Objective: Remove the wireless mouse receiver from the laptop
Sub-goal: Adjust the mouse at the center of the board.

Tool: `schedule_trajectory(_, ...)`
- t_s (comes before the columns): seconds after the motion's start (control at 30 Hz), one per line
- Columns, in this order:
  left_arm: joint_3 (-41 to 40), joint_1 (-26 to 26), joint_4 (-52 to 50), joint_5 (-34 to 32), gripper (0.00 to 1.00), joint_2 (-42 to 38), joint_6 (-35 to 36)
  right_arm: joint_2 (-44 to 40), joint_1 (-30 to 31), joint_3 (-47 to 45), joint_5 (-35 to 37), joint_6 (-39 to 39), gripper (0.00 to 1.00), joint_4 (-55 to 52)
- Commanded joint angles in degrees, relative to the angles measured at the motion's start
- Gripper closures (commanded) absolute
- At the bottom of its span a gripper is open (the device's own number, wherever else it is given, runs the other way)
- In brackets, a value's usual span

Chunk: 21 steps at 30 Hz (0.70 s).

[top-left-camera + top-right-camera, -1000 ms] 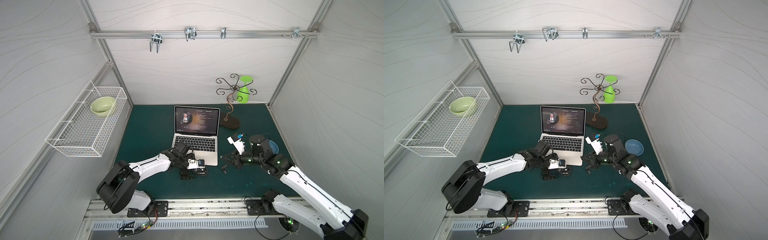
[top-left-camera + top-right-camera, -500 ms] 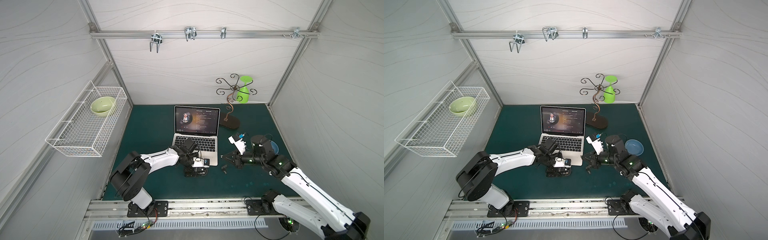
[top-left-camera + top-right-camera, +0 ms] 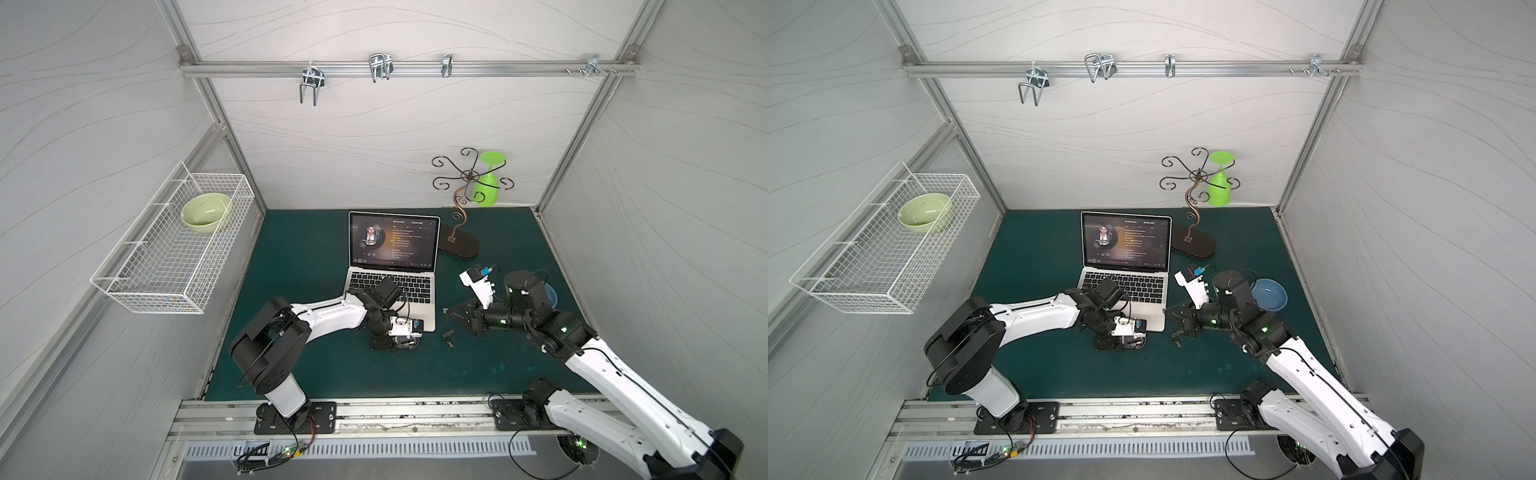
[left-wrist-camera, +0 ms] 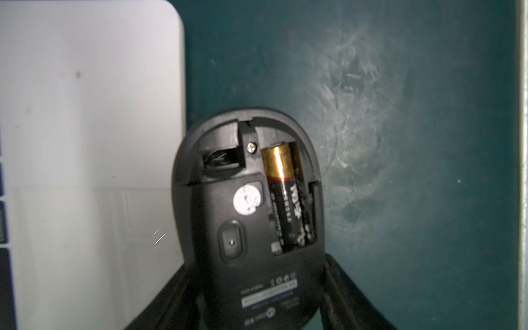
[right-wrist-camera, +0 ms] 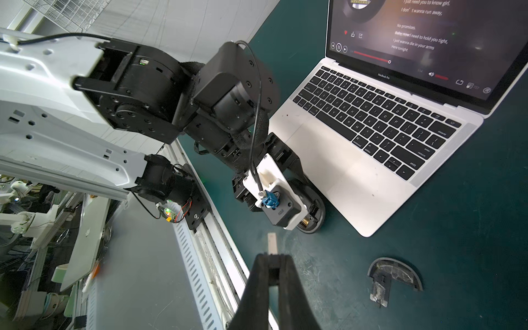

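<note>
Right gripper (image 5: 271, 261) is clamped on the small silver wireless mouse receiver (image 5: 272, 243). From my right wrist camera I see the metal end poking out past the black fingertips. The receiver is out of the laptop and held over the dark green mat (image 5: 457, 257), near the machine's right edge but not touching it.

The slim silver laptop with black keys (image 3: 415, 286) stands open mid-mat in both top views. Its dark screen shows a round portrait and lines of text.

The left gripper (image 4: 257, 268) is down around a black wireless mouse (image 4: 248, 228) lying belly-up just beside the laptop's near corner. Its black fingers (image 4: 340, 291) run along both flanks of the mouse, but I cannot tell whether they are actually squeezing it or only sitting alongside. The mouse's underside is uncovered, showing a gold-and-black battery (image 4: 285, 194) and an open recess (image 4: 223, 160) next to it.

A dark curved plastic cover (image 5: 394, 274) lies on the mat between the two grippers, apart from the mouse.

In a top view, a shallow blue bowl (image 3: 1268, 295) sits behind the right arm's wrist.
</note>
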Motion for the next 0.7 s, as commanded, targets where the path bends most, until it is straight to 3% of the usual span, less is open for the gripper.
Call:
schedule_trajectory(0.0,2.4,-0.8,5.1,3.0,0.43,-1.8,-7.7,-1.9,-1.2,2.8,2.4,-0.1,1.0,-2.6)
schedule_trajectory(0.23,-0.9,-5.1,12.2,2.6,0.43,-3.3,-15.0,0.4,-8.2,4.0,-0.5,2.7,1.0,-8.6)
schedule_trajectory(0.53,-4.7,-8.8,15.2,-0.9,0.45,0.4,-19.0,2.6,-8.3,4.6,-1.9,2.6,1.0,-12.1)
schedule_trajectory(0.67,-6.7,-9.3,17.2,-0.8,0.39,-0.2,-20.0,5.4,-8.3,5.9,-2.8,2.1,1.0,-15.4)
